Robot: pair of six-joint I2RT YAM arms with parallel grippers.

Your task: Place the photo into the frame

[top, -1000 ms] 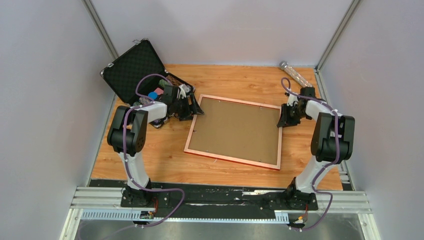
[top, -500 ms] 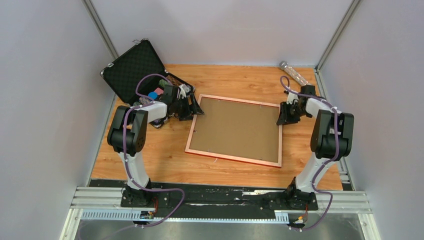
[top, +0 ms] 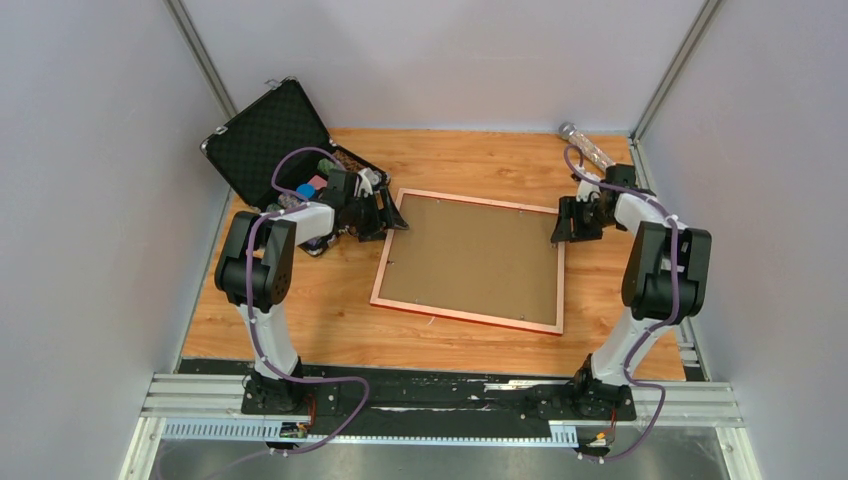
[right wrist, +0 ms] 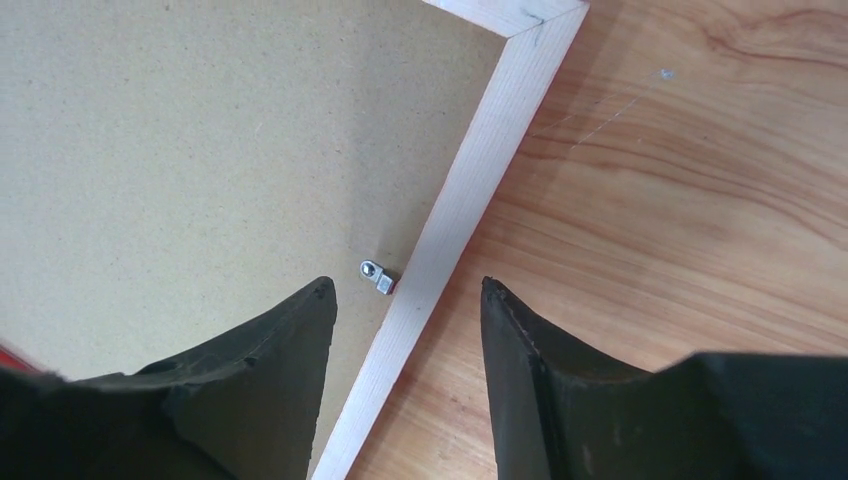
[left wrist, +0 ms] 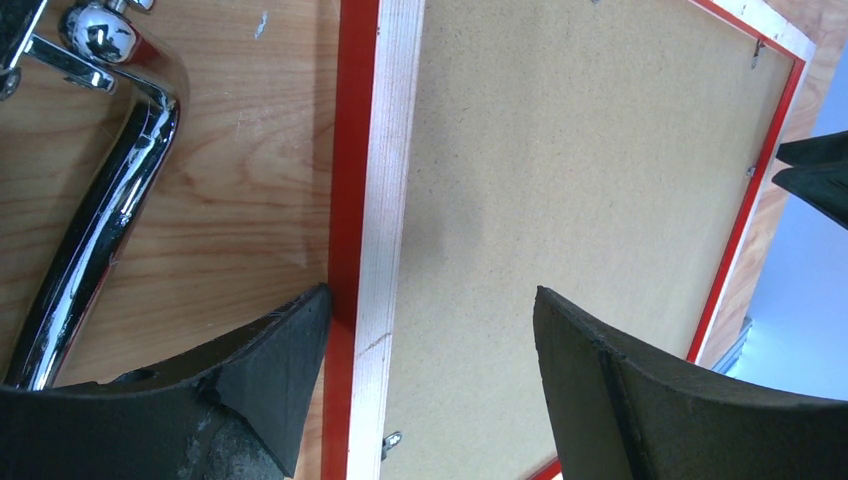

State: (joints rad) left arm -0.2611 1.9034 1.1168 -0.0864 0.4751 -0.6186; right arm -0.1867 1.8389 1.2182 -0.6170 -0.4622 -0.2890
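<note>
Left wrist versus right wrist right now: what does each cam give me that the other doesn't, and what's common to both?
Only the left wrist view shows a chrome handle beside the frame, and the right gripper at the frame's far side. Only the right wrist view shows the frame's mitred corner joint close up. Both show the brown backing board lying in the frame, a small metal retaining tab, the wooden table, and that view's own gripper open over the frame's rim, the left gripper included.
</note>
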